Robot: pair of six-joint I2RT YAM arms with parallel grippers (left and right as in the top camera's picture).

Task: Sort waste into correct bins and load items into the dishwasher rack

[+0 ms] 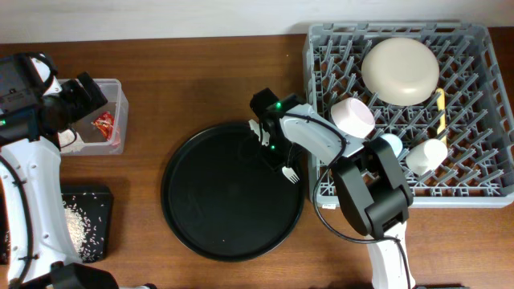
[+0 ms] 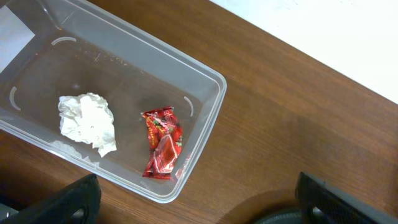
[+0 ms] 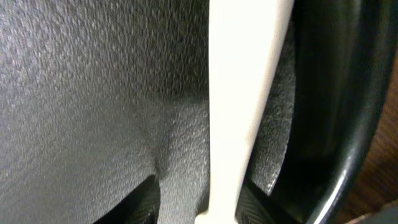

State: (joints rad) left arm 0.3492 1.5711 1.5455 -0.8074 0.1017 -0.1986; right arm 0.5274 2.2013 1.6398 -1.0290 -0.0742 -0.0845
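Observation:
My right gripper (image 1: 267,136) is low over the right side of the round black tray (image 1: 217,209). Its open fingers (image 3: 202,202) straddle the handle of the pale yellow fork (image 3: 239,93), with a gap on the left side. The fork's tines (image 1: 291,172) lie by the tray rim. My left gripper (image 1: 84,96) hovers open and empty (image 2: 199,205) over the clear tub (image 2: 208,118), which holds the white tissue wad (image 2: 88,121) and the red wrapper (image 2: 163,143). The grey rack (image 1: 482,189) holds the cream bowl (image 1: 400,71), pink bowl (image 1: 353,118), light blue cup (image 1: 392,144), white cup (image 1: 427,155) and spoon (image 1: 441,112).
A shallow black rectangular tray (image 1: 100,197) with rice grains (image 1: 80,221) sits at the front left, beside my left arm. The round tray's rim nearly touches the rack's left edge. Bare wood lies between the tub and the round tray.

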